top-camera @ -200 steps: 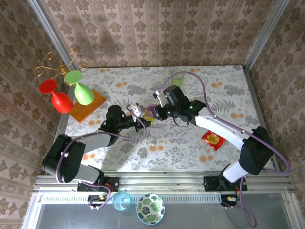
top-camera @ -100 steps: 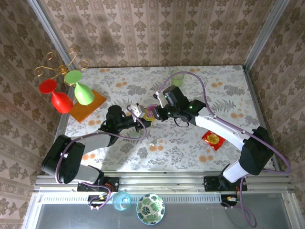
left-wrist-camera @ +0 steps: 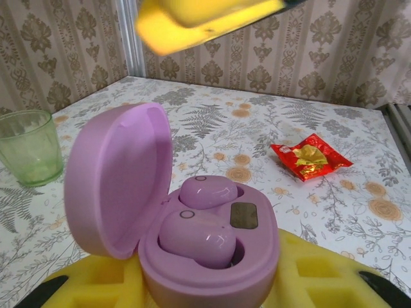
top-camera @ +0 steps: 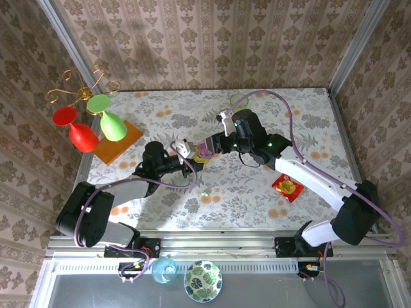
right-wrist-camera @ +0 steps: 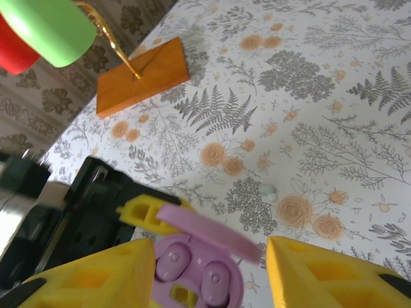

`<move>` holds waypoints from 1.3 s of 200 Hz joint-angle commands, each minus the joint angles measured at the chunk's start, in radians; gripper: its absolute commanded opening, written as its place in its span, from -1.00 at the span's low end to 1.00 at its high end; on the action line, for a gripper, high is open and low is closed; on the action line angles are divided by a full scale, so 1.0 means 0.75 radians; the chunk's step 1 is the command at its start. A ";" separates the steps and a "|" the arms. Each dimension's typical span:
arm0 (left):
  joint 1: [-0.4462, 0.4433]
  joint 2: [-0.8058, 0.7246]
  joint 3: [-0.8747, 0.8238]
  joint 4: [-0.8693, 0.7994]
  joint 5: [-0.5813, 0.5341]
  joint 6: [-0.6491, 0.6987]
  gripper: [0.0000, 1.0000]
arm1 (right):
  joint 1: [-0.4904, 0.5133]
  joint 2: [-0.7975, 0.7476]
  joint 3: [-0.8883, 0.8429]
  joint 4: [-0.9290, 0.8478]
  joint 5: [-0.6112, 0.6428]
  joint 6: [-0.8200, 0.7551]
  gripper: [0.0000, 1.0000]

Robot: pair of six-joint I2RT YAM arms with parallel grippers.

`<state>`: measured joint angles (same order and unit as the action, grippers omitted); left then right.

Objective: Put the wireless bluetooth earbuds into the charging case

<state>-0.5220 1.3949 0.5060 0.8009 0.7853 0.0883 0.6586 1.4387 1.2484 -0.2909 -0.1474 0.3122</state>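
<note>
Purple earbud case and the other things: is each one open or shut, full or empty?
Purple pebble-shaped plastic charging case: lid open.
Two purple earbuds: seated in the case.
Left gripper: shut on the case.
Right gripper: open, above the case.
Green drinking glass: upright, empty.
Red foil packet: lying flat on the table.
Small pale bud: loose on the table.

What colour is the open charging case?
The charging case is pale purple, clearest in the left wrist view.

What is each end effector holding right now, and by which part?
The left end effector grips the open purple charging case by the sides of its base. The right end effector holds nothing; its jaws stand open above the case.
</note>
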 commanded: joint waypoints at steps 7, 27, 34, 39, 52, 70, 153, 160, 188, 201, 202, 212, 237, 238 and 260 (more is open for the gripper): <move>0.005 -0.051 -0.009 0.057 0.098 0.038 -0.55 | -0.021 0.074 0.091 -0.020 -0.035 0.082 -0.01; 0.005 -0.060 -0.012 0.049 0.114 0.038 -0.54 | -0.031 0.120 0.135 -0.085 -0.051 0.095 0.00; 0.005 -0.061 -0.012 0.051 0.113 0.034 -0.54 | -0.034 0.129 0.136 -0.105 -0.055 0.086 0.02; 0.007 -0.061 -0.012 0.052 0.111 0.029 -0.54 | -0.034 0.131 0.129 -0.113 -0.055 0.077 0.03; 0.007 -0.068 -0.012 0.056 0.097 0.018 -0.54 | -0.033 0.120 0.081 -0.105 -0.056 0.070 0.05; 0.008 -0.070 -0.010 0.057 0.073 0.006 -0.54 | -0.033 0.078 0.004 -0.063 -0.103 0.072 0.08; 0.019 -0.054 0.000 0.118 0.067 -0.005 -0.54 | -0.099 -0.160 -0.319 0.315 -0.337 0.415 0.41; 0.019 -0.058 -0.002 0.134 0.058 -0.009 -0.55 | -0.118 -0.163 -0.373 0.417 -0.410 0.512 0.45; 0.021 -0.068 -0.015 0.198 0.021 -0.033 -0.54 | -0.148 -0.134 -0.550 0.897 -0.620 0.928 0.47; 0.021 -0.070 -0.020 0.225 0.004 -0.045 -0.54 | -0.146 -0.110 -0.590 1.052 -0.663 1.062 0.47; 0.021 -0.070 -0.020 0.226 0.002 -0.046 -0.54 | -0.146 -0.107 -0.591 1.061 -0.664 1.072 0.47; 0.023 -0.072 -0.022 0.242 -0.006 -0.052 -0.54 | -0.142 -0.094 -0.620 1.169 -0.677 1.171 0.46; 0.023 -0.078 -0.021 0.243 -0.015 -0.059 -0.54 | -0.134 -0.034 -0.662 1.387 -0.693 1.367 0.39; 0.023 -0.078 -0.020 0.243 -0.016 -0.060 -0.54 | -0.134 -0.030 -0.663 1.391 -0.695 1.374 0.39; 0.023 -0.077 -0.018 0.239 -0.047 -0.061 -0.54 | -0.124 0.028 -0.679 1.525 -0.696 1.471 0.33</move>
<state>-0.5137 1.3613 0.4969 0.9451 0.7734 0.0631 0.5552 1.4117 0.7570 0.6170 -0.6212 1.2411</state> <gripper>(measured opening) 0.361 0.670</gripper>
